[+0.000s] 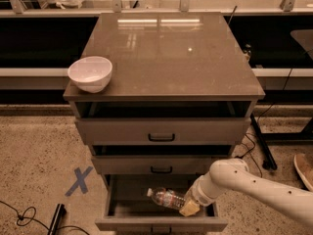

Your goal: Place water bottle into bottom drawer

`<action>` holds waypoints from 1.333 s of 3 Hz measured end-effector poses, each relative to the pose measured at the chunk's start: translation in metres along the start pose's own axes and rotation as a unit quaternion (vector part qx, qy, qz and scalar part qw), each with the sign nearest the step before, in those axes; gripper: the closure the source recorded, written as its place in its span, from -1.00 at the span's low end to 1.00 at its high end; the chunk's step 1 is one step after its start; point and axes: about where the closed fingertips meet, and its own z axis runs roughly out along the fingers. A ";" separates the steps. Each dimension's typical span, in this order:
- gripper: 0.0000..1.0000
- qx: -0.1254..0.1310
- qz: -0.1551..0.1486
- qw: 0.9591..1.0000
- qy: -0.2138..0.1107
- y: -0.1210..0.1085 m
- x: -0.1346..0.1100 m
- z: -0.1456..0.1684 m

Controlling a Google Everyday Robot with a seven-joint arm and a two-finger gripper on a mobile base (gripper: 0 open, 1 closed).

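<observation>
Water bottle (166, 198) — small, clear, crinkled plastic — hangs nearly level in the open grey-brown bottom drawer (146, 224), white cap (149, 192) pointing left, base clamped by the white arm's (254, 186) gripper (190, 208) at right.

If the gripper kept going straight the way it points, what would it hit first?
The gripper, over the open bottom drawer, points mostly down and slightly left, shut on the water bottle. Going on, the bottle would probably meet the drawer's floor first; depth is unclear.
</observation>
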 end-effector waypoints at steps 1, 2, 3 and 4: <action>1.00 -0.008 0.000 1.000 0.016 0.023 -0.011 0.026; 1.00 -0.005 -0.026 0.999 0.032 0.041 -0.019 0.071; 1.00 -0.009 -0.049 0.998 0.044 0.050 -0.023 0.108; 1.00 -0.008 -0.060 0.996 0.064 0.057 -0.026 0.130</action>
